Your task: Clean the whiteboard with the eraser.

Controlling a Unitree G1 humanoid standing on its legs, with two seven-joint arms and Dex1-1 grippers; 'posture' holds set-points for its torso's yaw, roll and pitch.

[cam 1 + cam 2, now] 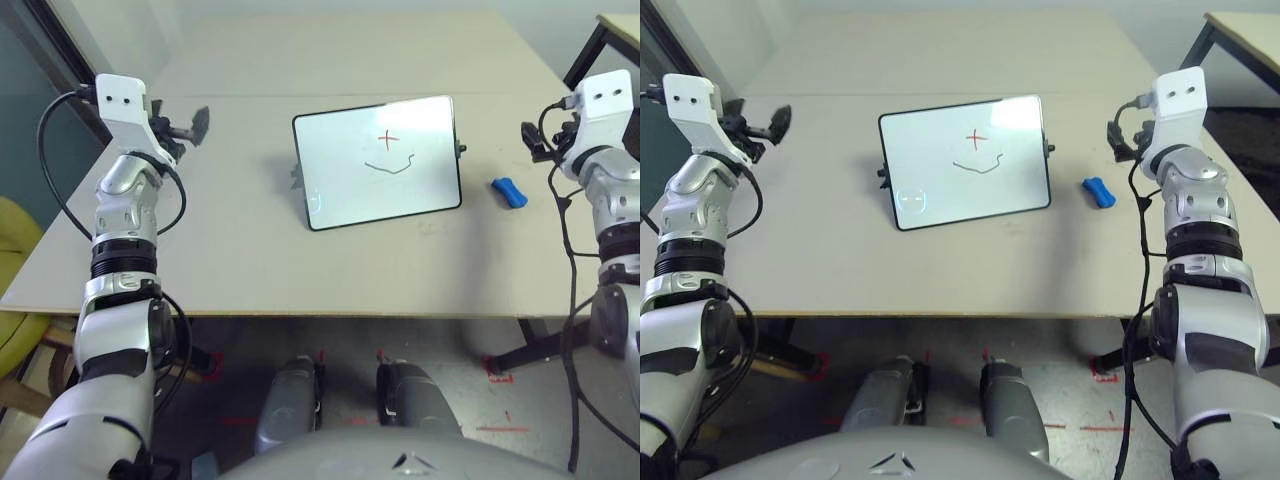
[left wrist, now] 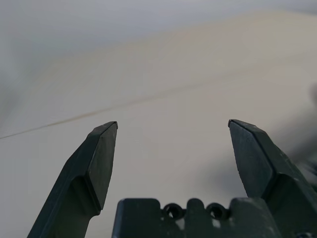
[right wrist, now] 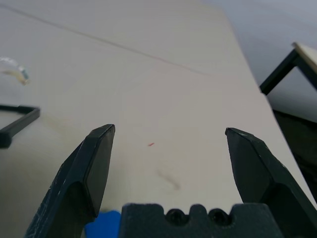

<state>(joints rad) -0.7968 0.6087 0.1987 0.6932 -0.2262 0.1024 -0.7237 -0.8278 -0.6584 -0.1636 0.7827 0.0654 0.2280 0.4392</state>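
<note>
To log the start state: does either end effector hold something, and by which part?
Nothing is held. Both the left end effector and the right end effector are open and empty; the eraser lies on the table.

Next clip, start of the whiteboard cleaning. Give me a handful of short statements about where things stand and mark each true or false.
1. The whiteboard carries a red cross and a dark squiggle. True.
2. The eraser lies on the board. False: it lies on the table, apart from the board, on the robot's right.
3. The right gripper is open and holds nothing. True.
4. The left gripper is shut on the eraser. False: it is open and empty, over bare table.
5. The board lies flat on the table. False: it stands tilted on its stand.
</note>
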